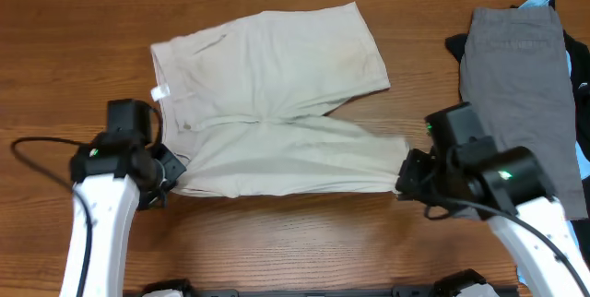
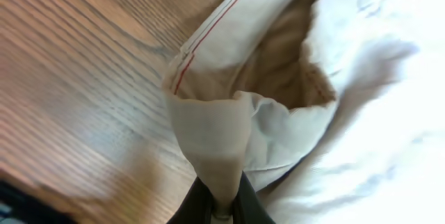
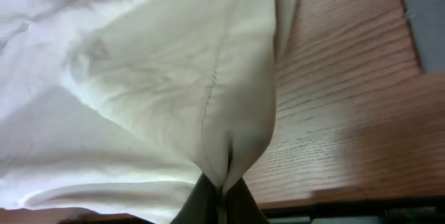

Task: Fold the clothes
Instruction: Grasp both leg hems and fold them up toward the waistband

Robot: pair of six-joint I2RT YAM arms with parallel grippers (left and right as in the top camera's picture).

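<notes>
- Overhead: fixed cam, faces straight down on wood table [image 1: 55, 39]; far/wide, whole khaki shorts [image 1: 267, 103] + both arms in frame.
- L wrist: looks out past left gripper [image 2: 221, 213] at frame bottom; v. close on shorts' waist end.
- R wrist: same past right gripper [image 3: 221, 206]; v. close on leg-hem end, grey shorts [image 3: 424, 15] in top-right corner.
- Shared: all 3 show khaki shorts + table; each wrist view covers one end of them.
</notes>
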